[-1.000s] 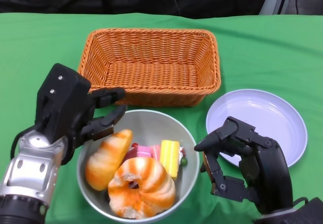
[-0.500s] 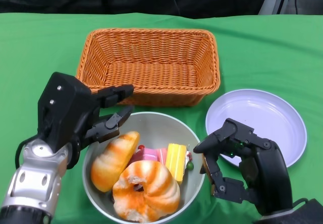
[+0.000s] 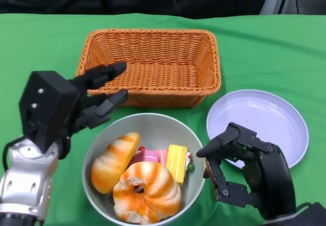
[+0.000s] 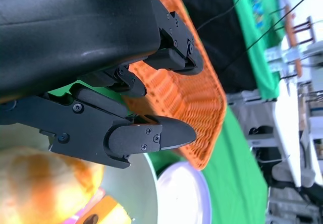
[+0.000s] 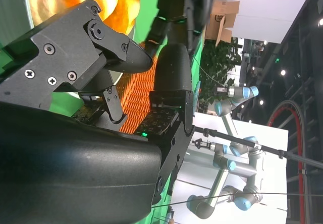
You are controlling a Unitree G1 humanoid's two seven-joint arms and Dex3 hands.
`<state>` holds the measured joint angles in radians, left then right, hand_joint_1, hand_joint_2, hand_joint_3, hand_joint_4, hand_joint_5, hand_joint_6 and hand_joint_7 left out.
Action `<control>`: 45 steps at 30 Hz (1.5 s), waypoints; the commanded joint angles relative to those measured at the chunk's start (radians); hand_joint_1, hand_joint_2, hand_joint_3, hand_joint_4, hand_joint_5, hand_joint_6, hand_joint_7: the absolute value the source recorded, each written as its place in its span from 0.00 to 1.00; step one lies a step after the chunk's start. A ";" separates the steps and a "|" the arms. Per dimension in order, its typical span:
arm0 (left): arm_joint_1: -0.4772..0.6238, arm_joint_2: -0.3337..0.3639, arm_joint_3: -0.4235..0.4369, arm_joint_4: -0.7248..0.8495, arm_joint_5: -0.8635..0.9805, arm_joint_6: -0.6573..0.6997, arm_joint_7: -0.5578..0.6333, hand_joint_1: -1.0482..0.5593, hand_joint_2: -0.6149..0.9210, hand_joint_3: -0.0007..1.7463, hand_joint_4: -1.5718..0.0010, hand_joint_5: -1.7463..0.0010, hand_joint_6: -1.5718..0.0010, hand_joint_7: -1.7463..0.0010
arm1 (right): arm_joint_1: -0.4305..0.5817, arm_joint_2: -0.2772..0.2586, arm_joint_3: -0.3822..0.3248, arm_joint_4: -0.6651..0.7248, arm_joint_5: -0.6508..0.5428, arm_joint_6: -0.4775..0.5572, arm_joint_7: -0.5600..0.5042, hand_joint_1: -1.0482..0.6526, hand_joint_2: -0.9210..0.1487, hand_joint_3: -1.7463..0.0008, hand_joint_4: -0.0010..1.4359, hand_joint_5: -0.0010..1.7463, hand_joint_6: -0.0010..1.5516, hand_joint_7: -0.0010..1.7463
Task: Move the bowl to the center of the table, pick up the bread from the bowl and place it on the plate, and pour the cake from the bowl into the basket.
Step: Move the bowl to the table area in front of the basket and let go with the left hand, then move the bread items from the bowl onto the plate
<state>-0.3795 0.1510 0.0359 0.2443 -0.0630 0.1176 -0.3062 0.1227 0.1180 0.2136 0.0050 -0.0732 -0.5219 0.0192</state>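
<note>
bowl (image 3: 147, 129) — mid-bench, full; left hand (image 3: 66, 109) spread, empty; right hand (image 3: 244, 170) shut, empty — pinch bread (image 3: 113, 161) at its middle.

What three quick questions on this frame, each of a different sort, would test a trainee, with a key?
1. True or false: the basket is empty.
2. Multiple choice: the bowl holds A) nothing, B) two breads and cake pieces, C) only a plate.
3. Short answer: what is the left hand holding?

Key
1. True: only bare wicker shows inside it.
2. B: a long bread and a ring-shaped bread lie with cake pieces.
3. Nothing: its fingers are spread, reaching toward the basket and off the bowl's rim. The right hand is empty too, between bowl and plate.
</note>
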 commanded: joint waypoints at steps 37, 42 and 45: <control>0.034 -0.005 0.205 0.330 -0.212 -0.636 -0.107 0.66 0.86 0.47 0.47 0.19 0.39 0.46 | 0.027 -0.046 -0.049 -0.016 0.057 -0.008 0.044 0.55 0.44 0.35 0.59 0.85 0.53 0.63; 0.060 -0.034 0.210 0.337 -0.227 -0.660 -0.102 0.65 0.82 0.55 0.49 0.13 0.44 0.35 | 0.037 -0.053 -0.057 -0.019 0.059 -0.003 0.048 0.56 0.43 0.36 0.59 0.84 0.53 0.64; 0.073 -0.047 0.212 0.328 -0.234 -0.642 -0.085 0.63 0.80 0.56 0.49 0.13 0.46 0.29 | 0.042 -0.057 -0.060 -0.018 0.063 -0.009 0.055 0.56 0.42 0.37 0.59 0.85 0.53 0.63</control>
<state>-0.3165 0.0988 0.2374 0.5757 -0.2868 -0.5291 -0.4042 0.1577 0.0738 0.1667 0.0037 -0.0278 -0.5273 0.0722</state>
